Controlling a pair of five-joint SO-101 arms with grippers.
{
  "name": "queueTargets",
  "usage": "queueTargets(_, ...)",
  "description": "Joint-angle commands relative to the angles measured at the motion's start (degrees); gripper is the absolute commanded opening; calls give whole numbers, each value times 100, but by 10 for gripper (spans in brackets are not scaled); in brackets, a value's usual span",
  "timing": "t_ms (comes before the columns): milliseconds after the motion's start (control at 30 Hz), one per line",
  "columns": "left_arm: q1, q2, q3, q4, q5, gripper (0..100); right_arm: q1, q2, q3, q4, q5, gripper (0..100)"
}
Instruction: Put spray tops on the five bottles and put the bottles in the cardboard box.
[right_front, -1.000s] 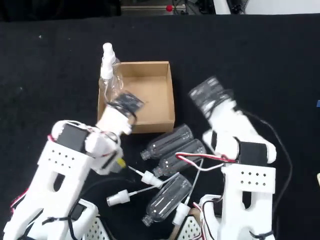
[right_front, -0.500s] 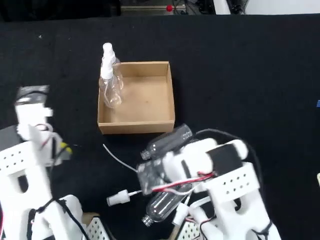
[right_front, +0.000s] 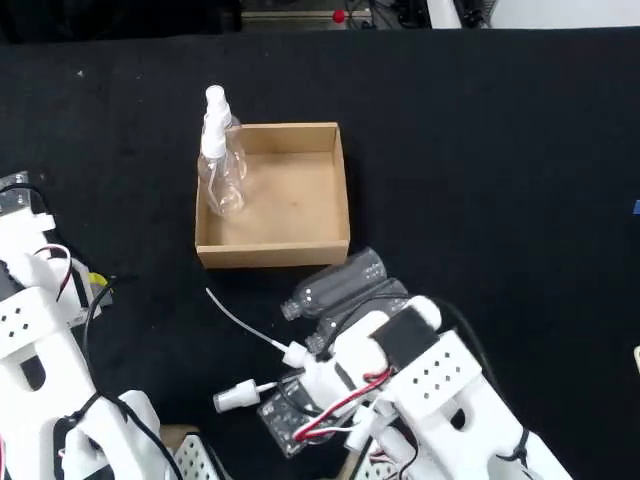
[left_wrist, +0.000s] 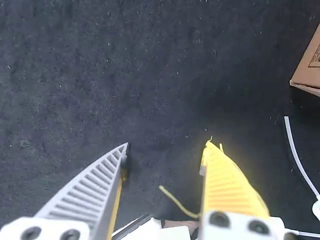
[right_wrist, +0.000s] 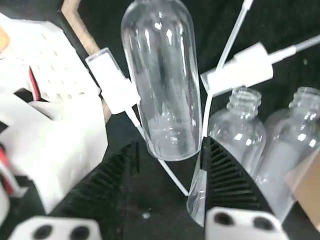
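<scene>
Desk (right_front: 500, 150): a black surface that carries everything I describe below.
Cardboard box (right_front: 272, 258): open and upright, in the upper centre-left of the high view.
Capped bottles (right_front: 222, 170): I see two clear bottles with white spray tops fitted. They stand upright, close together, in the box's upper left corner.
Open bottles (right_front: 338, 282): two clear bottles lie side by side on the desk, just below the box's lower right corner. Their bare necks point toward the lower left.
Third bottle (right_wrist: 160, 75): clear and lying on the desk at the bottom centre of the high view, beneath the right arm (right_front: 430, 375).
Loose spray tops (right_front: 295, 353): one lies below the box, and its thin tube runs up-left toward the box's front wall. A second (right_front: 235, 397) lies just lower left of the first. The right wrist view shows another (right_wrist: 112, 87) touching or just beside the third bottle.
Right gripper (right_wrist: 169, 145): the jaws are apart, one on each side of the third bottle's near end. I cannot tell whether they touch it.
Left gripper (left_wrist: 166, 146): the jaws are apart with nothing between them. It sits over bare desk at the left edge of the high view, well apart from the box.
</scene>
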Motion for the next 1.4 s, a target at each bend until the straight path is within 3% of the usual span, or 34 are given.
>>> queueTargets(0,242,9,84,-97,79,209,-211,48,338,-229,-123,187)
queueTargets(267,365,9,127,-105,79,209,-202,171,840,-888,-123,187)
queueTargets(733,356,9,145,-334,88,209,-202,2044,418,-1248,-167,188)
queueTargets(900,347,9,145,-334,88,209,-211,2097,778,-2154,-949,188)
queueTargets(1133,356,9,145,-343,88,209,-211,2088,989,-2629,-1969,245)
queueTargets(1367,356,9,145,-343,88,209,-211,2088,945,-2884,-2725,181)
